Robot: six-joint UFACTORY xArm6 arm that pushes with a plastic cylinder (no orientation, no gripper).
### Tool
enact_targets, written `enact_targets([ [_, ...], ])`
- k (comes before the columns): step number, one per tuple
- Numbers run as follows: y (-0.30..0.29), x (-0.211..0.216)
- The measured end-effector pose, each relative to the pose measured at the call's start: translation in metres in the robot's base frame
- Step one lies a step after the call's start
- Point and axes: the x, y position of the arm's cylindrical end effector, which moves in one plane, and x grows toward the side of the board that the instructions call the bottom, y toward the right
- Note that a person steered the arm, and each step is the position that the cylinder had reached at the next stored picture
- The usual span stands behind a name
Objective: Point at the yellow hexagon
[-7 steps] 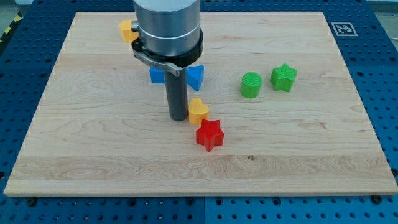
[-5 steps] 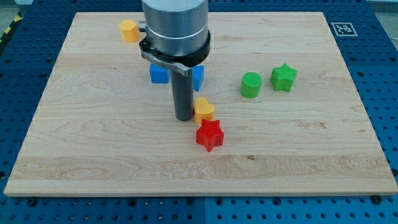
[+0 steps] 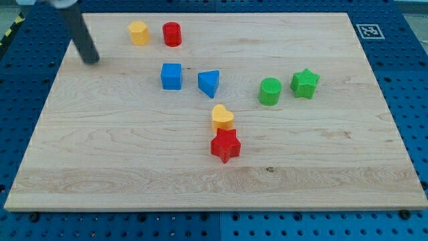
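The yellow hexagon [image 3: 138,32] sits near the board's top edge, left of centre. A red cylinder [image 3: 172,33] stands just to its right. My tip [image 3: 91,59] is at the view's upper left, on the board, left of and below the yellow hexagon, well apart from it. The rod slants up to the top left corner and looks blurred.
A blue cube [image 3: 171,76] and a blue triangular block [image 3: 208,83] sit mid-board. A yellow heart [image 3: 222,117] touches a red star [image 3: 225,145] below it. A green cylinder [image 3: 269,91] and a green star [image 3: 305,83] are at the right. The wooden board [image 3: 321,174] has a marker tag [image 3: 367,31] just off its upper right edge.
The rod has jumped from beside the yellow heart at mid-board to the upper left. The arm's body no longer covers the red cylinder. The yellow heart sits slightly further right than at first.
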Motion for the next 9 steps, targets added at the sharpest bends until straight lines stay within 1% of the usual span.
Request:
enact_targets([
  [1,0.030,-0.063],
  [2,0.084,-0.080],
  [3,0.112,-0.079],
  [4,0.107,-0.079],
  [5,0.065,-0.080],
  [6,0.058,-0.080],
  [7,0.084,-0.080],
  [9,0.081,-0.080],
])
